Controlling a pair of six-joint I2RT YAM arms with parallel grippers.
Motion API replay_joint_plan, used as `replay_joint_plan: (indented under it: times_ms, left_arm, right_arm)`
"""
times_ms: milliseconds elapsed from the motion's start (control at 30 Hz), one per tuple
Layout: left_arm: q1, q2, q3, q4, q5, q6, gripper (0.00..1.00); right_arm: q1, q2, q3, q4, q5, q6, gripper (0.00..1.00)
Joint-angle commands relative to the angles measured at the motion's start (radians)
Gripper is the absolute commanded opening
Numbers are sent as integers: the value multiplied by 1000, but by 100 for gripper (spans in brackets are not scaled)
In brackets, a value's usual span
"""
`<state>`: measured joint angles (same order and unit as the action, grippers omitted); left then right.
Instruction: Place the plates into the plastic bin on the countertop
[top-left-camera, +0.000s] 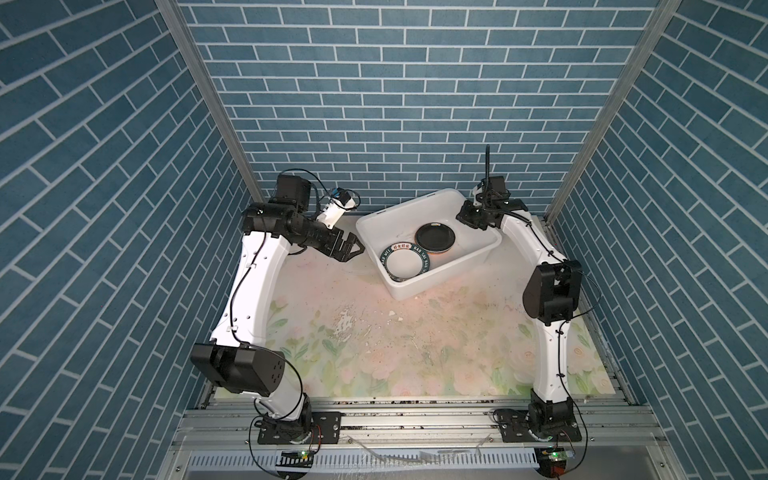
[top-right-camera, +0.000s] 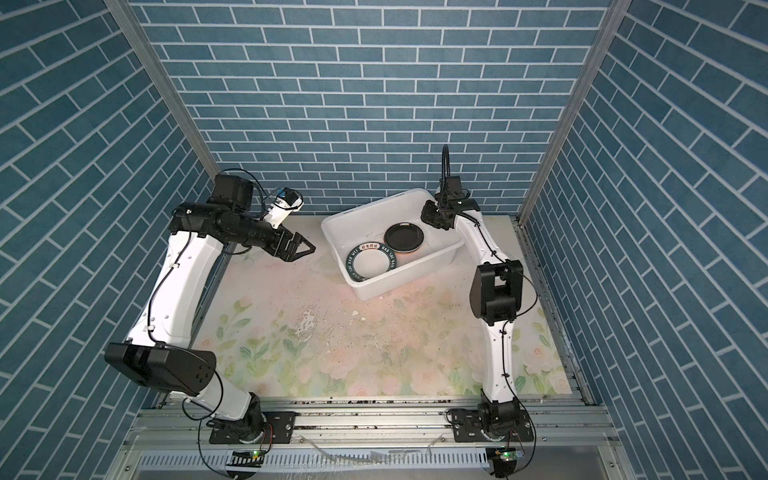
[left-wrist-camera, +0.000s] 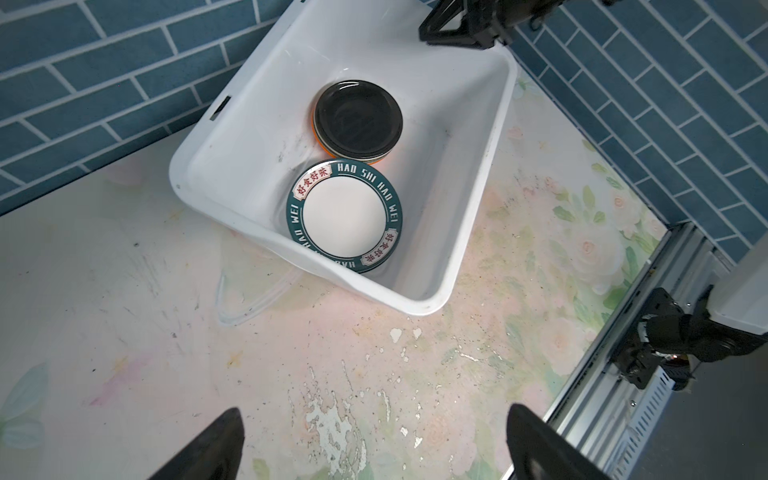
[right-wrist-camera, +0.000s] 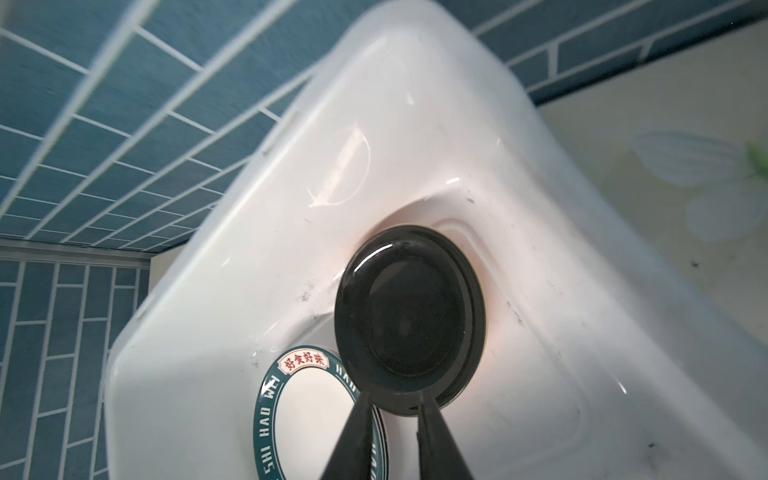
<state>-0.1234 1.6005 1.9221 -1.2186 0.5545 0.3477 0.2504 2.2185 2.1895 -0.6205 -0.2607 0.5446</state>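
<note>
Open countertop (top-left-camera: 374, 332) up front between the arms. The left gripper (top-left-camera: 353, 251) is spread wide, empty, just short of the plastic bin (top-left-camera: 419, 286). Inside, the near wall clips the lettered plate (top-left-camera: 405, 264). The black plate (top-left-camera: 435, 237) tops a stack, with an orange plate (left-wrist-camera: 312, 139) peeking beneath; count unclear. Over the far corner, the right gripper (right-wrist-camera: 394, 401) is barely parted, empty.

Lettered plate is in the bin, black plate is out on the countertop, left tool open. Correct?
Not quite: the black plate is in the bin too, next to the lettered plate; the left wrist view shows it. The left tool is open, as you say.
</note>
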Motion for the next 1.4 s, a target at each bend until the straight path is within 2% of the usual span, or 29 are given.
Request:
replay_joint_plan:
  times_ms: [0, 133, 233, 367, 433, 467, 500, 567, 633, 700, 800, 900, 1033, 1233, 1367]
  left_arm:
    - [9, -17, -58, 52, -88, -14, 100]
    - [12, -64, -196, 144, -104, -6, 100]
    - [22, -132, -325, 268, -124, -43, 100]
    - [47, -222, -461, 408, -173, -85, 99]
    - [77, -263, -507, 466, -159, -87, 100]
    - [101, -283, -528, 502, -154, -102, 100]
    - [126, -298, -545, 534, -141, -123, 100]
    - [191, -321, -580, 607, -117, -190, 100]
    - [225, -338, -610, 668, -145, -233, 100]
    - [229, -349, -627, 695, -212, -234, 100]
    - [240, -362, -662, 731, -254, -272, 100]
    - [247, -390, -743, 809, -319, -329, 100]
    - [267, -467, -890, 962, -384, -386, 100]
    - [275, -617, -1090, 1063, -343, -355, 100]
    - [274, -741, -1271, 1184, -301, -353, 100]
  right_arm:
    - [-20, -142, 24, 1, 52, -77, 25]
    - [-51, -245, -43, 0, 92, -105, 29]
    - [-76, -346, -155, 16, 167, -113, 33]
    - [-112, -553, -485, 232, 283, -153, 46]
    - [-144, -643, -641, 345, 313, -130, 67]
    - [-167, -679, -708, 385, 310, -107, 90]
    - [-190, -703, -751, 400, 308, -82, 99]
    - [-246, -743, -824, 399, 295, -33, 99]
    - [-279, -775, -891, 407, 286, -41, 99]
    - [-295, -812, -970, 449, 312, -78, 99]
    - [-304, -864, -1102, 541, 362, -160, 99]
    - [-311, -915, -1254, 670, 399, -260, 99]
    - [-328, -957, -1434, 818, 433, -297, 99]
    - [-332, -1048, -1666, 999, 456, -347, 99]
    - [-336, -1052, -1824, 1235, 438, -404, 98]
